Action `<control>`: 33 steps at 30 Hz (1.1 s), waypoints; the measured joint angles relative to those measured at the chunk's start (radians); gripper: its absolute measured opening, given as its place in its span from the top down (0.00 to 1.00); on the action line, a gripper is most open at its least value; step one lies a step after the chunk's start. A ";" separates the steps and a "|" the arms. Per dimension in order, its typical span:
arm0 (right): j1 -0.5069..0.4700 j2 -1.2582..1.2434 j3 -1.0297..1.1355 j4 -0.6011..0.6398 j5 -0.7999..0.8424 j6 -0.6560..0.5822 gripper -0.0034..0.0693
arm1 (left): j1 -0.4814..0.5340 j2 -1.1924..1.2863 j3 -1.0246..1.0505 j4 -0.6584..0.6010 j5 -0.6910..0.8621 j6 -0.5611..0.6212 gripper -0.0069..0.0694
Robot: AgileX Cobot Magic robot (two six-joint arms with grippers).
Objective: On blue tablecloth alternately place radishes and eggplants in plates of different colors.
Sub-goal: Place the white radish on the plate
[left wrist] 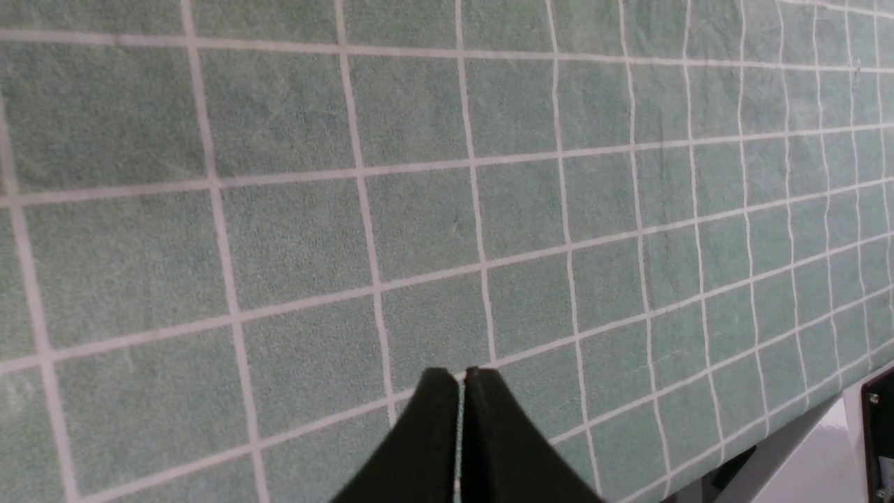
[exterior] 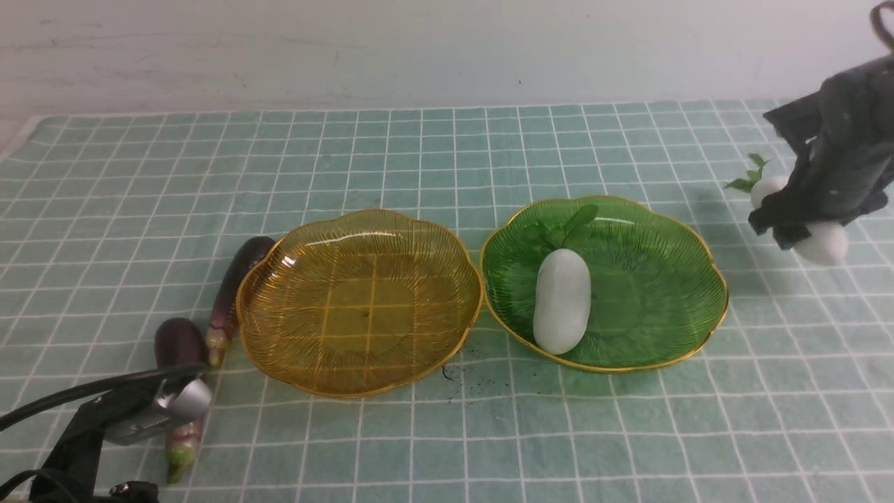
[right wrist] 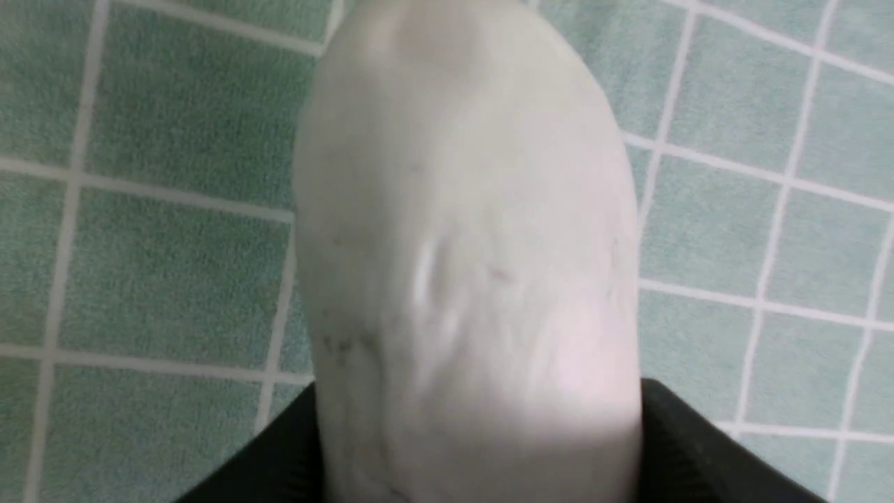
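Left arm (exterior: 84, 426) sits low at the near left, over the near eggplant (exterior: 174, 342); the far eggplant (exterior: 234, 293) lies against the amber plate (exterior: 363, 300). One radish (exterior: 562, 300) rests in the green plate (exterior: 649, 279). Far right, the right gripper (exterior: 793, 223) clamps a second radish (exterior: 827, 243). Left wrist — left gripper (left wrist: 461, 374) jaws together over the cloth (left wrist: 279, 209). Right wrist — fingers (right wrist: 698, 461) press that radish's sides.

This is a robot test bench in a plain, lab-like room, not a home kitchen. A bare, scuffed off-white wall (exterior: 447, 49) fills the top of the frame. Below it a blue tablecloth (exterior: 447, 154) covers the whole bench. A black robot arm (exterior: 91, 426) and loose cable (exterior: 42, 409) sit at lower left, and a second arm (exterior: 848, 140) at upper right. The only goods are laid-out props: an amber plate (exterior: 265, 328), a green plate (exterior: 698, 279), two eggplants (exterior: 230, 293) and two radishes.
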 joint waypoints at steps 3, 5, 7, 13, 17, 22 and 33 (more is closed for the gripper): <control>0.000 -0.019 -0.080 0.069 0.104 0.027 0.33 | 0.000 0.000 0.000 0.000 0.000 0.000 0.92; 0.000 -0.028 -0.135 0.155 0.186 0.046 0.33 | 0.000 0.000 0.000 0.000 -0.003 0.000 0.92; 0.000 -0.032 -0.161 0.265 0.217 0.056 0.33 | 0.000 0.000 0.000 0.000 -0.008 0.000 0.92; 0.086 -0.035 -0.119 0.542 0.239 0.035 0.33 | 0.000 0.001 0.000 0.000 -0.034 0.000 0.92; 0.162 -0.035 -0.078 0.506 0.241 0.008 0.33 | 0.000 0.001 0.000 0.000 -0.034 -0.004 0.92; 0.269 -0.031 -0.027 0.408 0.244 0.000 0.31 | 0.000 0.001 0.000 0.000 -0.035 -0.010 0.92; 0.325 -0.074 -0.024 0.368 0.242 0.117 0.03 | 0.000 0.001 0.000 0.000 -0.036 -0.017 0.90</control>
